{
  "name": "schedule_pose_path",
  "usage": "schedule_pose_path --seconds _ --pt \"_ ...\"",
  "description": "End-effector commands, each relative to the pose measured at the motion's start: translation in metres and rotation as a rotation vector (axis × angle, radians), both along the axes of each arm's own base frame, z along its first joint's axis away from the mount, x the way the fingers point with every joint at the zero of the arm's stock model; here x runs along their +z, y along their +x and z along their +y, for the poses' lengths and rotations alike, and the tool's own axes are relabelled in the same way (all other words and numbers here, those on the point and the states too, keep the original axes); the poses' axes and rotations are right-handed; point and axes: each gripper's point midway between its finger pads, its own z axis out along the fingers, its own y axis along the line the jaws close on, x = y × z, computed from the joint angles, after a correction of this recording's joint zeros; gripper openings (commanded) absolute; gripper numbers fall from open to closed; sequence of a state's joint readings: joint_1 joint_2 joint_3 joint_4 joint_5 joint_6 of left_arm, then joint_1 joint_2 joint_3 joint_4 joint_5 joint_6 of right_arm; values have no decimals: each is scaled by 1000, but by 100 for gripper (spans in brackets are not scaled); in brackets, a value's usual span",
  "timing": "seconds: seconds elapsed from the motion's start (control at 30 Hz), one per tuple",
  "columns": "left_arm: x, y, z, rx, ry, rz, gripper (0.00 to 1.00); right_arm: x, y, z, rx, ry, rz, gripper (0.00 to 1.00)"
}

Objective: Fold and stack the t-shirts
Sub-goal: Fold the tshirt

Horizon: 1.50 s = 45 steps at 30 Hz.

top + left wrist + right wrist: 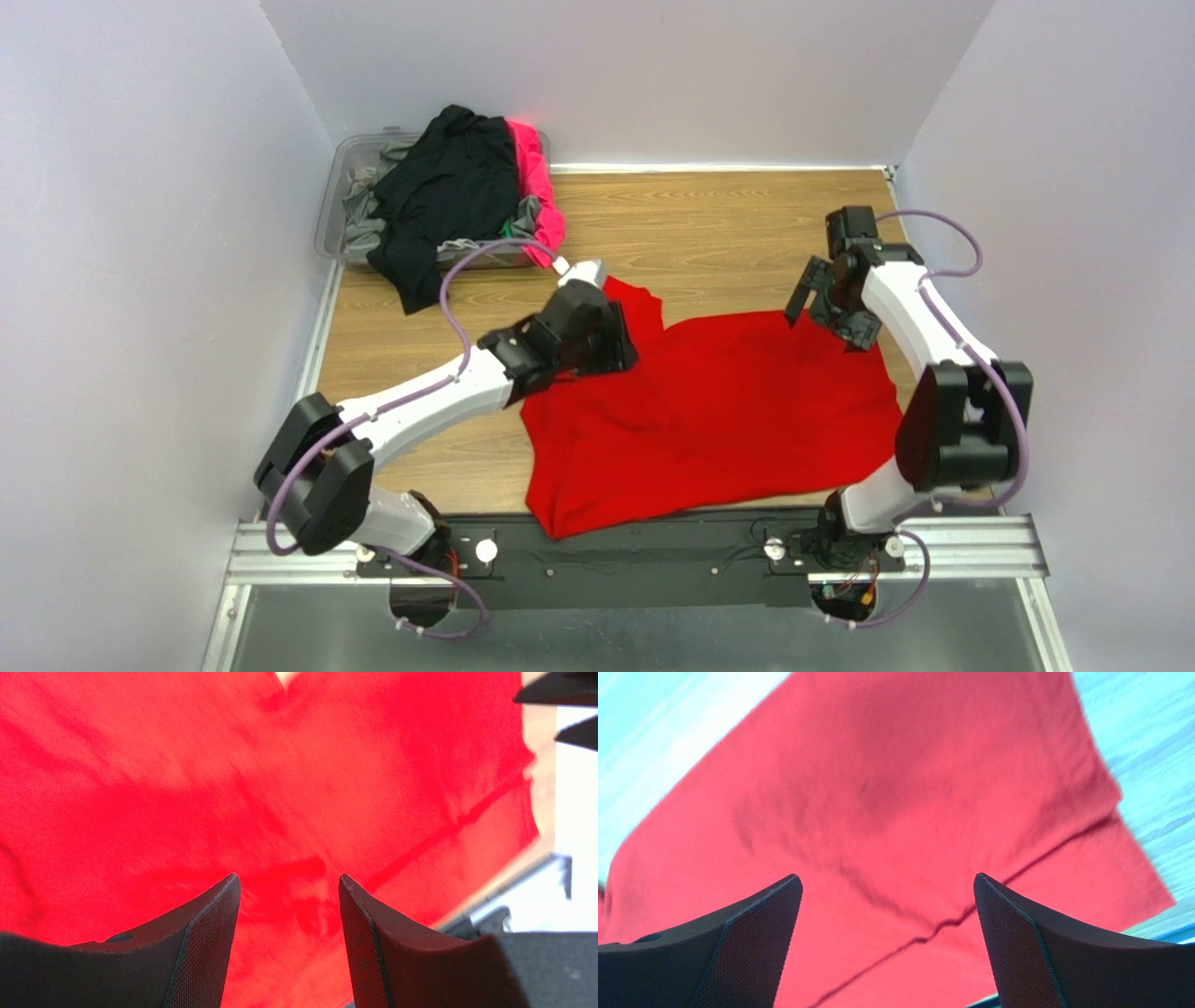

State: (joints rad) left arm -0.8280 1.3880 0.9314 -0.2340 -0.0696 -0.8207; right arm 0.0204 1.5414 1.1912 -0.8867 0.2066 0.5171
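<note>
Red shirt (716, 413) lying rumpled mid desk (701, 224), one corner at the front edge. Left hand (289, 882) partly apart, right hand (887, 878) wide apart, both empty over it. Risk: grabbing just one layer, or dragging it off the front edge.

The red t-shirt (716, 420) is lying spread out, lightly rumpled, from the desk's (701, 238) centre toward five o'clock. Black, pink and grey t-shirts (456, 189) are sitting heaped at eleven o'clock.
</note>
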Motion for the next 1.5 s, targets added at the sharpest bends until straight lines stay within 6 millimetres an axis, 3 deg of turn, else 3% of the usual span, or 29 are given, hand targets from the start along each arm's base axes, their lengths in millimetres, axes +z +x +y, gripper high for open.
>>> schedule_pose_path --seconds 0.0,0.1,0.17,0.2,0.27,0.3,0.33,0.5,0.73,0.97,1.3,1.47 --pt "0 31 18 -29 79 -53 62 -3 23 -33 -50 -77 21 97" --pt "9 58 22 -49 101 -102 61 -7 44 -52 -81 -78 0 92" --pt "-1 71 23 -66 149 -91 62 -12 55 -60 -92 -61 -7 88" --pt "10 82 19 -85 161 -126 61 -13 62 -65 -90 -62 -22 87" --pt "-3 91 16 -106 204 -105 61 -19 71 -76 -99 -63 -24 83" --pt "6 101 12 -104 198 -128 62 -21 76 -81 -93 -69 -30 82" --pt "0 107 10 -110 213 -122 61 -24 80 -83 -91 -73 -30 81" --pt "9 130 -6 -130 168 -138 61 -38 98 -101 -105 -95 -21 72" --pt "0 146 -8 -115 159 -119 61 -59 109 -146 -176 -42 -38 60" --pt "-2 152 2 -101 173 -123 61 -75 119 -144 -147 20 -54 55" --pt "-12 153 7 -93 169 -100 62 -71 120 -138 -130 46 -79 53" --pt "-16 153 8 -94 171 -89 61 -84 122 -134 -117 76 -61 49"
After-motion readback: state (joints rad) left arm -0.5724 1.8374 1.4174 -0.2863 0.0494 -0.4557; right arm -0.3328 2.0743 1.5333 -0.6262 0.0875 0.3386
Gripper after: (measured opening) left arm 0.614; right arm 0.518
